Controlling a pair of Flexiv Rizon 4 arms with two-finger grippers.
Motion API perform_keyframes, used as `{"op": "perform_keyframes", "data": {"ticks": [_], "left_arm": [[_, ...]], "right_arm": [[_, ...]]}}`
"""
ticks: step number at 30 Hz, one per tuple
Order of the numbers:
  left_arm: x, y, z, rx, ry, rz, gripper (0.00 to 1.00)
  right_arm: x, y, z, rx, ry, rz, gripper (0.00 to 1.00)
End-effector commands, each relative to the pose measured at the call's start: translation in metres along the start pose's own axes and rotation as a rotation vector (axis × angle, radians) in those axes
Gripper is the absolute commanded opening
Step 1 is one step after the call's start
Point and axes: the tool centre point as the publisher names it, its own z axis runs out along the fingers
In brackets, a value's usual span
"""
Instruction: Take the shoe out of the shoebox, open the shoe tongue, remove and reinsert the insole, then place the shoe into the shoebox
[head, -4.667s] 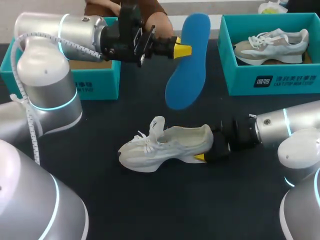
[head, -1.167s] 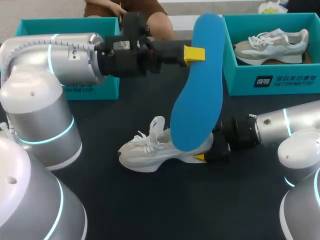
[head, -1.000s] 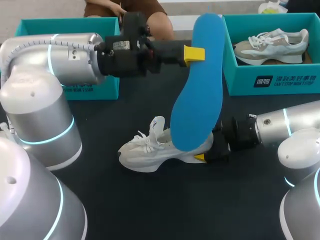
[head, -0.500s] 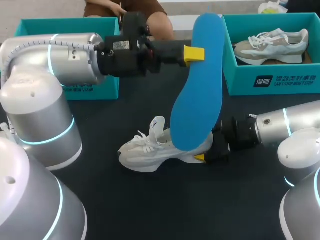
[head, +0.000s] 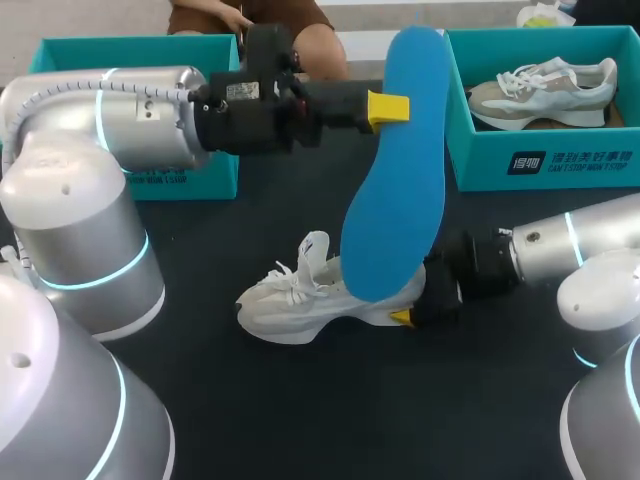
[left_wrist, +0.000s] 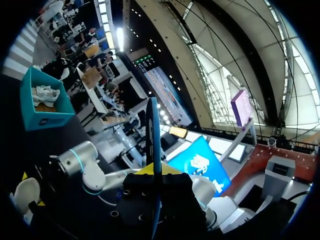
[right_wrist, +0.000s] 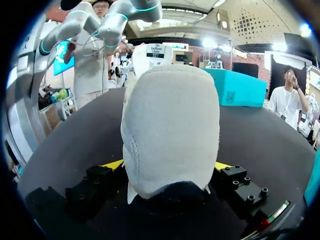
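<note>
Head view above, behind, facing down at table (head: 300, 420), wrist views close-up, shoe (head: 300, 305) shared by head and right wrist.

**Worktop** (head: 300, 400): a flat surface under a dark, near-black matte covering, plain and unpatterned, spanning the head view from side to side. Its far edge is straight. **Lighting:** even and diffuse, falling from above, so shadows on the covering are soft and faint. In the right wrist view the same surface shows a dull grey sheen toward its far edge and reads darker close in.
</note>
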Motion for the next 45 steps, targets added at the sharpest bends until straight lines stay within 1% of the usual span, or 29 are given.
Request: {"op": "perform_keyframes", "data": {"ticks": [1,3,10,16,22,24,27,29,31,45], "left_arm": [[0.0,0.002,0.0,0.001,-0.002,0.0,0.0],[0.0,0.002,0.0,0.001,-0.002,0.0,0.0],[0.0,0.002,0.0,0.001,-0.002,0.0,0.0],[0.0,0.002,0.0,0.001,-0.002,0.0,0.0],[0.0,0.002,0.0,0.001,-0.002,0.0,0.0],[0.0,0.002,0.0,0.001,-0.002,0.0,0.0],[0.0,0.002,0.0,0.001,-0.002,0.0,0.0],[0.0,0.002,0.0,0.001,-0.002,0.0,0.0],[0.0,0.002,0.0,0.001,-0.002,0.0,0.0],[0.0,0.002,0.0,0.001,-0.002,0.0,0.0]], "right_arm": [[-0.006,0.004,-0.001,0.039,0.01,0.016,1.0],[-0.004,0.005,-0.004,0.049,0.011,0.018,1.0],[0.006,0.01,-0.017,0.122,0.026,0.037,1.0],[0.015,0.021,-0.029,0.19,0.039,0.043,1.0],[0.019,0.032,-0.046,0.339,0.014,0.068,1.0],[0.019,0.037,-0.051,0.387,-0.02,0.072,1.0],[0.019,0.045,-0.056,0.476,-0.042,0.057,1.0],[0.02,0.052,-0.058,0.566,-0.067,0.031,1.0],[0.022,0.056,-0.06,0.622,-0.083,0.023,1.0],[0.022,0.056,-0.06,0.622,-0.083,0.023,1.0]]}}
